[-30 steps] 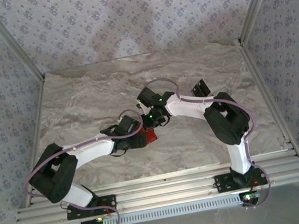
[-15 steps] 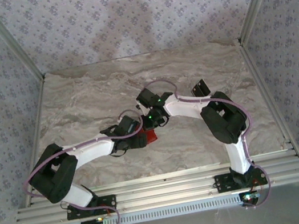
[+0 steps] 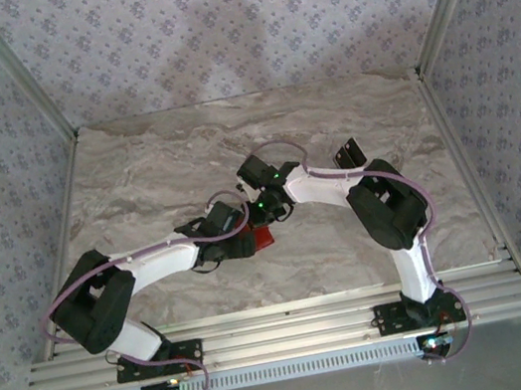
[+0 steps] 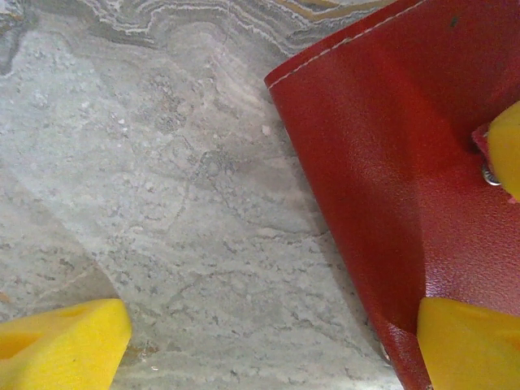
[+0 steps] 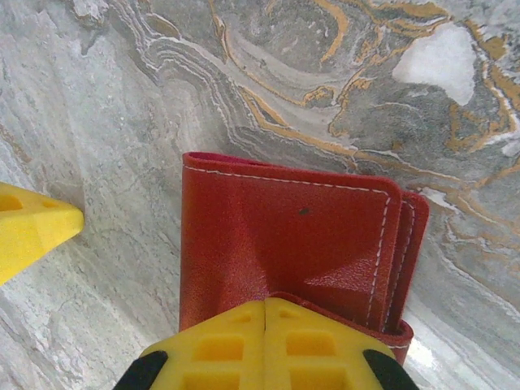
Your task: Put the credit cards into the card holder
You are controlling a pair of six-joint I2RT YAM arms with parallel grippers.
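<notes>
1. Card holder point(image 3: 262, 237) lies folded flat on the marble surface point(image 3: 156, 173), btw the two arms.
2. Right tool point(image 5: 266, 313) is clenched, tips down on the holder's near edge. Can't tell if it's pinching anything.
3. Left tool point(image 4: 260, 345) is spread wide w/ nothing in it, one finger point(image 4: 467, 341) over the holder's corner.
4. Imo the holder's light, soft and floppy at the fold, and prob slides on stone. Pin one flap and lift the other by its stitched edge.

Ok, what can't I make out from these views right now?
- Top view: card holder mostly under left arm and right arm; a red sliver shows.
- Right wrist: holder closed, cover hiding its contents; right gripper's shut jaws cover its near edge.
- Left wrist: holder cut off at the right edge.
</notes>
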